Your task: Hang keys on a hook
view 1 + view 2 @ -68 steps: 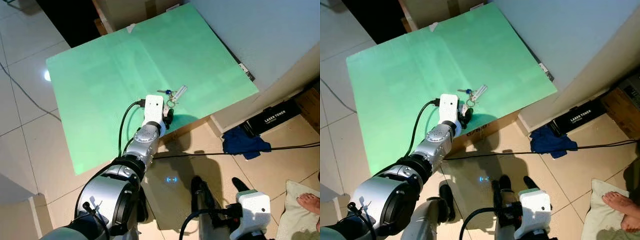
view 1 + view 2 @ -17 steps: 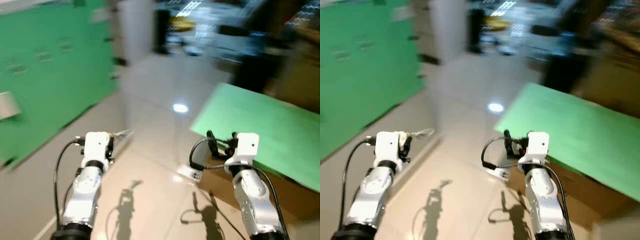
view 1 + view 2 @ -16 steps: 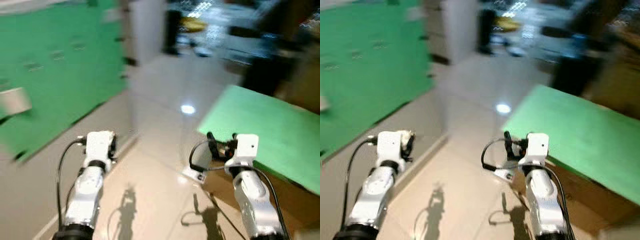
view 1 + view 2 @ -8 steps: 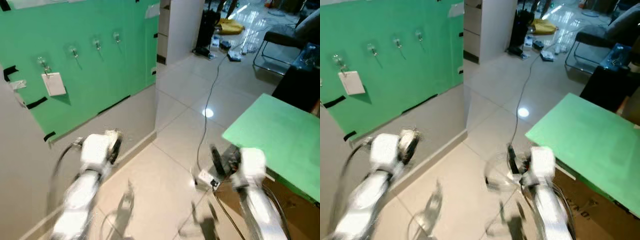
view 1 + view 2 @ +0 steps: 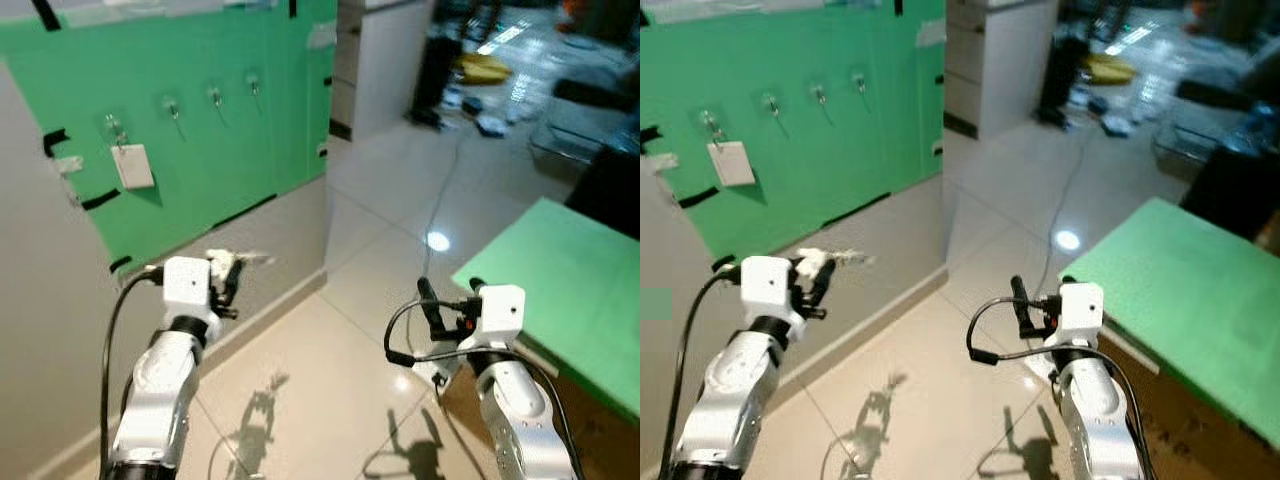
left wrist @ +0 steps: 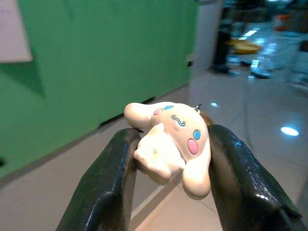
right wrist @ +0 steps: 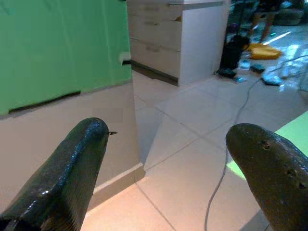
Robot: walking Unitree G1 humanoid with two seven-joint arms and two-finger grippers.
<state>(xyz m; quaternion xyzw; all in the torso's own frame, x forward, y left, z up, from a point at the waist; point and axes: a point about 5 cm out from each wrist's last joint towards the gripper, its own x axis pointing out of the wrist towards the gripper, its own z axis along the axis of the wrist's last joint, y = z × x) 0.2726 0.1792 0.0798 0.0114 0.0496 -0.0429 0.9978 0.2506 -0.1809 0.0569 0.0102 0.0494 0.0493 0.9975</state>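
Keys (image 5: pixel 243 259) are up in the air right now, pinched in the left gripper (image 6: pixel 169 159), which is clamped on the keychain's charm (image 6: pixel 169 140), a white floppy-eared cartoon dog with pink cheeks and blue eyes. In the head views the bunch sticks out forward past the fingers, blurry, so I can't make out individual keys.

Ahead on the left is a green panel (image 5: pixel 200 150) taped to a grey wall with black tape strips. It has a row of four small clear hooks (image 5: pixel 213 95). The leftmost hook (image 5: pixel 112 126) has a white card (image 5: pixel 132 166) hanging off it; can't read any writing on it, too small. The keys are well short of the hooks and lower than them.

Right gripper (image 7: pixel 173 163) is held out over the tile floor (image 5: pixel 350 330), fingers spread wide, nothing between them. A green-topped table (image 5: pixel 560 270) sits off to the right. No legible labels or brand marks anywhere.
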